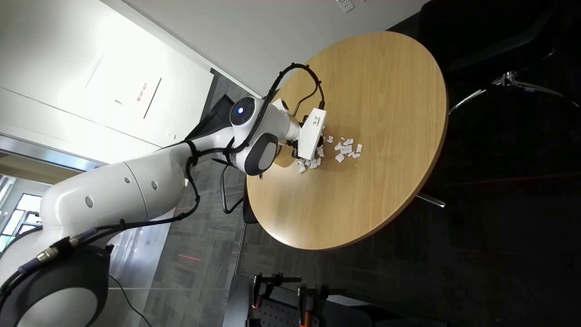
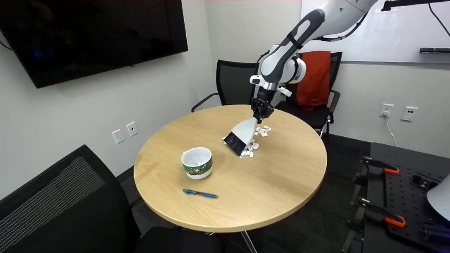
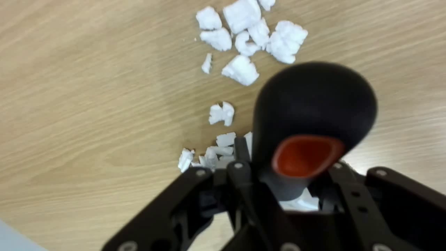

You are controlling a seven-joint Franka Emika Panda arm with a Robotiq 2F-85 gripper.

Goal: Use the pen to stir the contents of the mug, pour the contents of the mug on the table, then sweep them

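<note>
One white mug [image 2: 198, 170] with a green patterned band stands upright toward the left of the round worktop [image 2: 281, 182] in an exterior view; that spot, off to one side, should keep it out of the sweeping path. Something pale seems to lie inside it, too small to name. Just nearer rests a blue pen [image 2: 200, 193], flat on the wood, probably idle because the sweeping doesn't call for it. Farther right, a brush [image 2: 244, 130] slants, black bristles low and pointing left and near, white body rising toward the far right; that tilt looks meant to lay the bristle edge along the wood, though I cannot tell whether it touches. White bits [image 2: 255, 145], presumably the mug's contents, lie loosely on the worktop: a few show past the brush's left edge, more sit along its right side, and another cluster lies farther off, so the sweep seems unfinished. Farther right, the claw [image 2: 260, 114] pinches the brush's handle, whose red-hollowed end juts up from its grip in the wrist view; holding there leaves the bristles free and likely keeps the claw off the wood. Farthest right, orange-tipped clamps [image 2: 391, 220] bite on a dark perforated board [image 2: 409, 196], presumably to stop it shifting.
</note>
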